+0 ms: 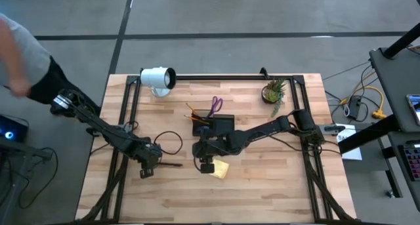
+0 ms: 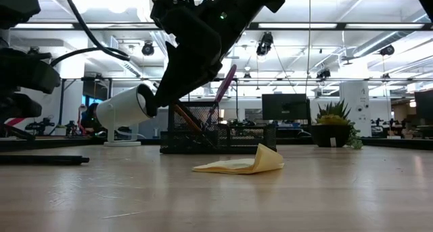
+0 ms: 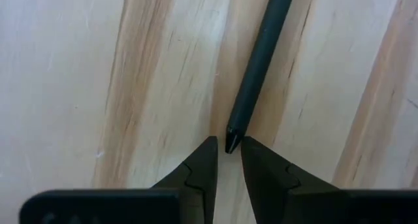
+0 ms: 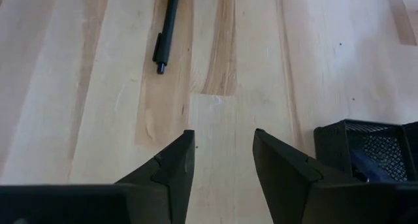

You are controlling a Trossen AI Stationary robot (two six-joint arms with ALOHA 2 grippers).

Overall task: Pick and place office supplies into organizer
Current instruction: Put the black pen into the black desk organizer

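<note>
A dark pen [image 1: 172,164] lies flat on the wooden table, left of centre. My left gripper [image 3: 227,149] points down at its left end, fingers a narrow gap apart, with the pen's tip [image 3: 232,143] showing at that gap. My right gripper [image 4: 222,145] hangs open over bare wood at mid table, nothing between its fingers. Just right of it lies the yellow sticky-note pad [image 1: 221,169], one corner bent up [image 2: 270,157]. The dark organizer [image 1: 220,125] stands behind, with purple-handled scissors [image 1: 216,107] and orange pencils [image 1: 194,113] sticking up out of it. My left gripper comes from above onto the pen's left end [image 3: 232,143]. The pen lies flat on the table [image 2: 44,160]. I cannot tell whether the fingertips touch it.
A white cylindrical lamp [image 1: 157,79] lies at the far left and a small potted plant [image 1: 273,92] at the far right. A black frame [image 1: 216,76] runs around the table's far edge and sides. A person [image 1: 20,54] stands beyond the left edge. Bare wood fills the near half.
</note>
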